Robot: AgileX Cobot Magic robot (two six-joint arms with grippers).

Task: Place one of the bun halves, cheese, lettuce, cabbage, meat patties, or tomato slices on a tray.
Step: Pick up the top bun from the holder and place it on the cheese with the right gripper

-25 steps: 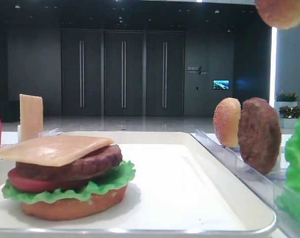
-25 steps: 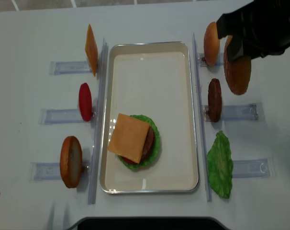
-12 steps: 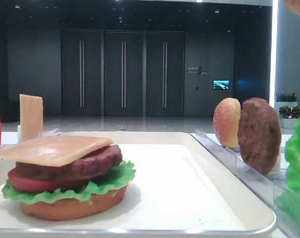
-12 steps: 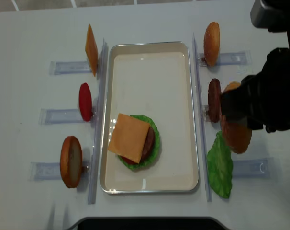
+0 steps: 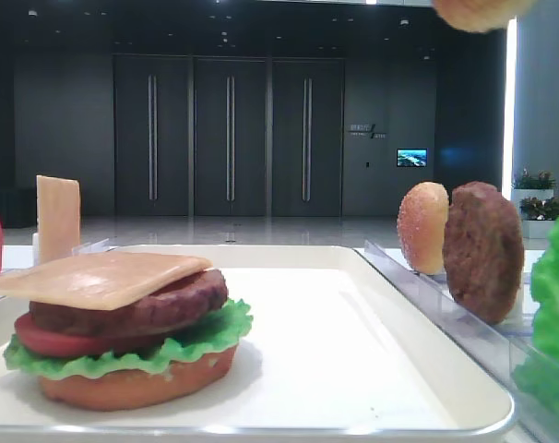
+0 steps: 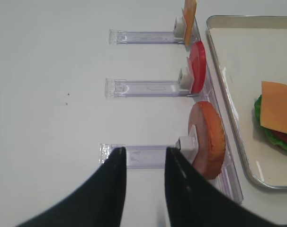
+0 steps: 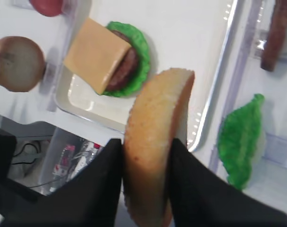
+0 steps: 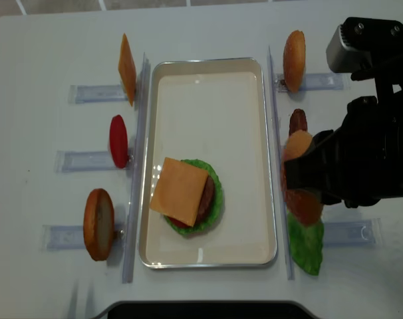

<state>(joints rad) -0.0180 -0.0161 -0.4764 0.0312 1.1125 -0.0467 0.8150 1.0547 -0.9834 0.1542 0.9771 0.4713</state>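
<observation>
Showing wall sign (image 5: 366, 130) (writing unreadable)

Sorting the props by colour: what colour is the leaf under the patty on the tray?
Bright green lettuce, clearest in the low exterior view.

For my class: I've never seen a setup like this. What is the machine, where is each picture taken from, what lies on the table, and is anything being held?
It is a two-armed robot. One picture looks straight down, one sits low at table level, and one camera rides on each wrist. A cream tray holds a half-built burger topped with cheese. Clear racks beside the tray stand spare pieces on edge: cheese, tomato, buns, a patty, lettuce. The right gripper is shut on a bun top, carried near the tray's right rim. The left gripper holds nothing; it hovers over the table beside a racked bun.
</observation>
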